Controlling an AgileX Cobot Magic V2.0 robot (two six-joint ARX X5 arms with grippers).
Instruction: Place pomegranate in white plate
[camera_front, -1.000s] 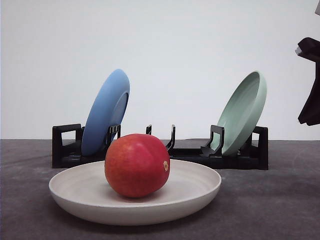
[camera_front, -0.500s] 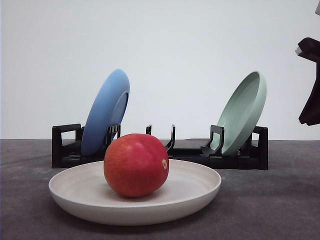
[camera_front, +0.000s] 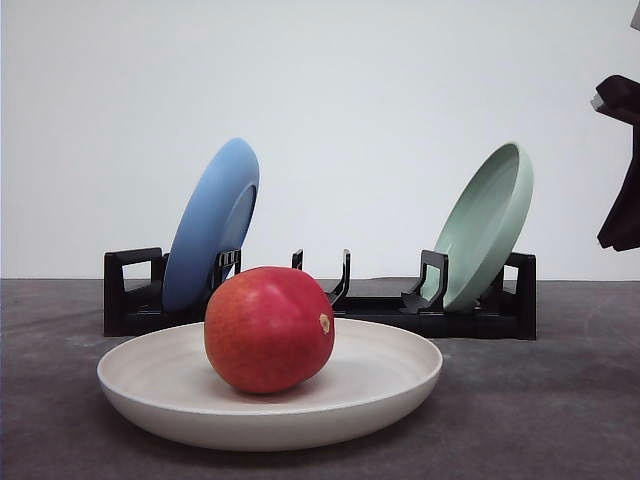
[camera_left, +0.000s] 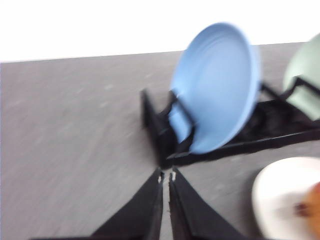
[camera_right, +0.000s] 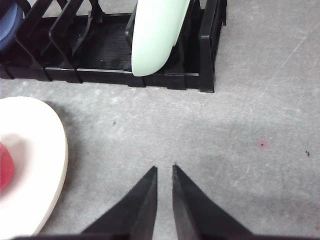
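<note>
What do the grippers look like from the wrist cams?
Both are plain black. The left gripper and right gripper each have two flat, wedge-shaped fingers tapering to narrow tips. No markings or cables visible on them. In the front view, a black arm part sits at the right edge.

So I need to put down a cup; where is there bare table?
Bare table lies right of the white plate, in front of the black rack. The strip between plate and rack is tight. The pomegranate takes the plate's middle.
</note>
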